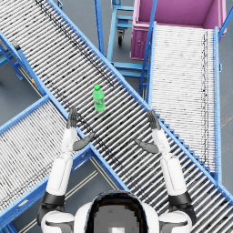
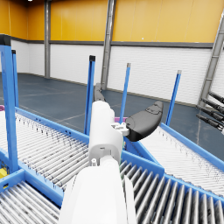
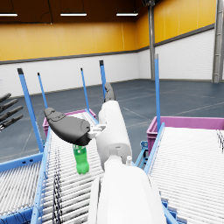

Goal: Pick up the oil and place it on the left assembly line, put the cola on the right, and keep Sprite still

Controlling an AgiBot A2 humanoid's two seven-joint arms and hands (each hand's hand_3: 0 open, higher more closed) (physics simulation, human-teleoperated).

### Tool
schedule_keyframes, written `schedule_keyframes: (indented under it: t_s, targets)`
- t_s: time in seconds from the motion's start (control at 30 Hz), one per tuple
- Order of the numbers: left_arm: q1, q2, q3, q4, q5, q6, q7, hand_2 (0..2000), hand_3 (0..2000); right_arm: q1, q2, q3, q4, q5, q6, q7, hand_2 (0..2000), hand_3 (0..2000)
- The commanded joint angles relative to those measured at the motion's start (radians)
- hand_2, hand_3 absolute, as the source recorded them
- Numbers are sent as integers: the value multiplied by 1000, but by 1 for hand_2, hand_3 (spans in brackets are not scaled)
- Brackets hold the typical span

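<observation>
White forearms reach up from below, each ending in a dark hand. The left hand [image 1: 73, 130] hangs over the near edge of the middle roller conveyor [image 1: 54, 54], fingers straight and thumb spread wide, holding nothing. The right hand [image 1: 154, 134] matches it over the same belt, palm turned inward, released and empty too. The two hands are well apart, with bare rollers between them.

Beyond them, and nearer the left hand's side, the green Sprite bottle [image 1: 98, 98] stands upright on the middle conveyor's rollers, touched by neither hand. In the right wrist view it shows just past that hand's thumb.

Off to the left a second roller conveyor [image 1: 22, 145] in a blue frame slopes away, and on the right a third conveyor [image 1: 182, 82] runs straight back. At its far end sits a pink bin [image 1: 138, 43]. Farthest off, the hall's wall is white below and yellow above.
</observation>
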Motion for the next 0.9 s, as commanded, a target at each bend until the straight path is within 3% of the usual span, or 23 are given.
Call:
schedule_keyframes:
  t_s: [0.03,0.9]
  targets:
    - [0,0,0,0,0,0,0,0,0,0,0,0,0,0,0,0,0,0]
    - [0,0,0,0,0,0,0,0,0,0,0,0,0,0,0,0,0,0]
